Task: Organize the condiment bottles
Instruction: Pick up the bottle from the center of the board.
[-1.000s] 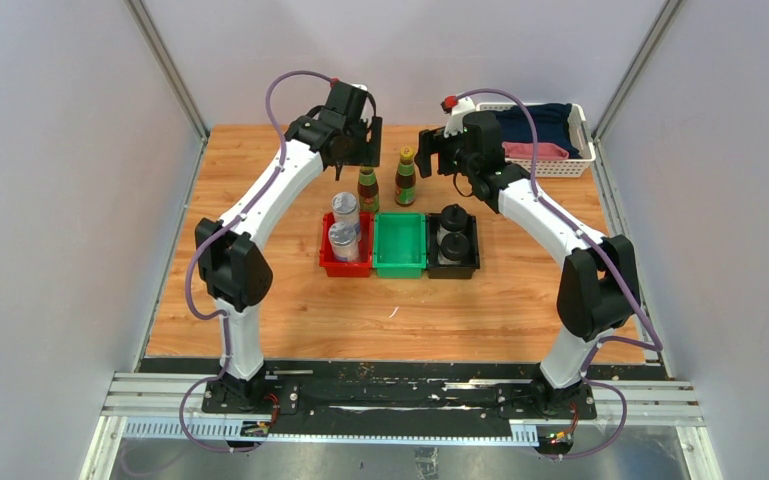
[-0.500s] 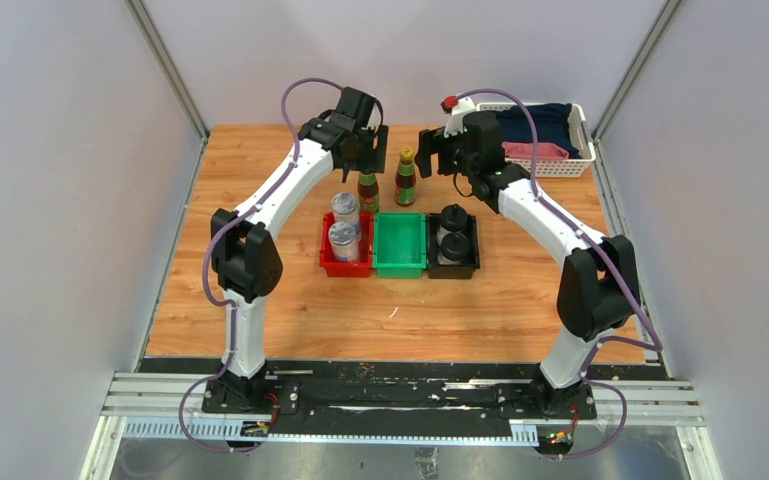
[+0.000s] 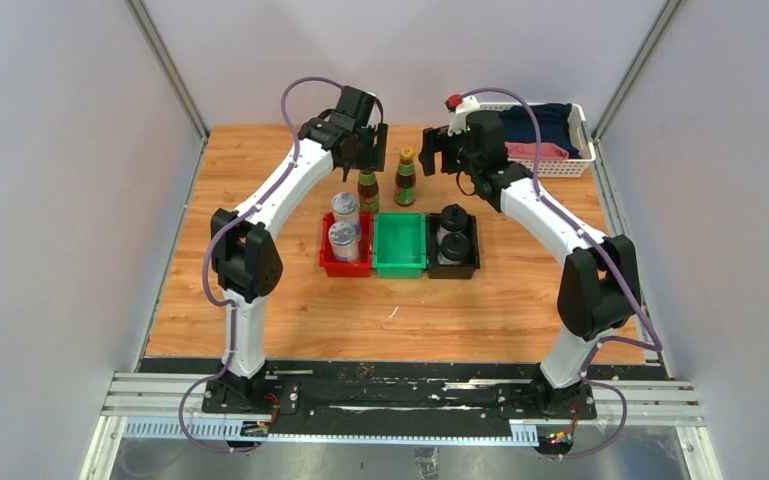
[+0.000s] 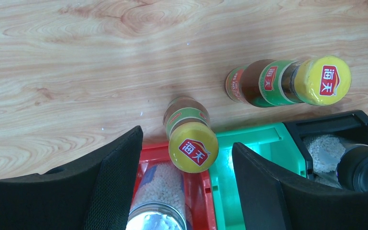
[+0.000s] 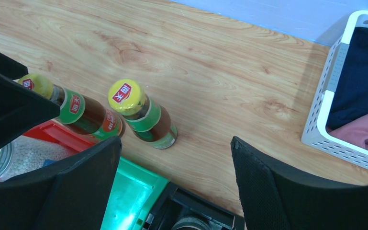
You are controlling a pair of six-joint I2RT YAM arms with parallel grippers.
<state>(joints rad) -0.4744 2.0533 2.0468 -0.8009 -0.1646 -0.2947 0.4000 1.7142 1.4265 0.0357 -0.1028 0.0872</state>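
a: how far along?

b: about two thirds, at a guess. count four of six put away: two silver-lidded jars (image 3: 345, 206) in the red bin (image 3: 345, 271) at the left, two black-capped bottles (image 3: 452, 216) in the black bin (image 3: 453, 271) at the right.

a: and the green bin (image 3: 400, 272) in the middle?

b: holds no bottle yet. seems meant for the two brown bottles (image 3: 405, 182) with yellow caps.

a: where to find those?

b: upright on the table (image 3: 260, 300), just beyond the far side of the bins. find the left brown bottle (image 4: 193, 148) right behind the seam of red and green, the right brown bottle (image 4: 287, 84) slightly farther back and apart from it.

a: and the grippers?

b: take the left gripper (image 3: 365, 158) first: spread open over the cap of the left brown bottle, with a gap on either side, touching nothing. then the right gripper (image 3: 438, 155): wide open near the right brown bottle, gripping nothing.

a: left to do?

b: probably close on each brown bottle, lift it, and set it down in the green bin. nothing more after that, as far as can be told.
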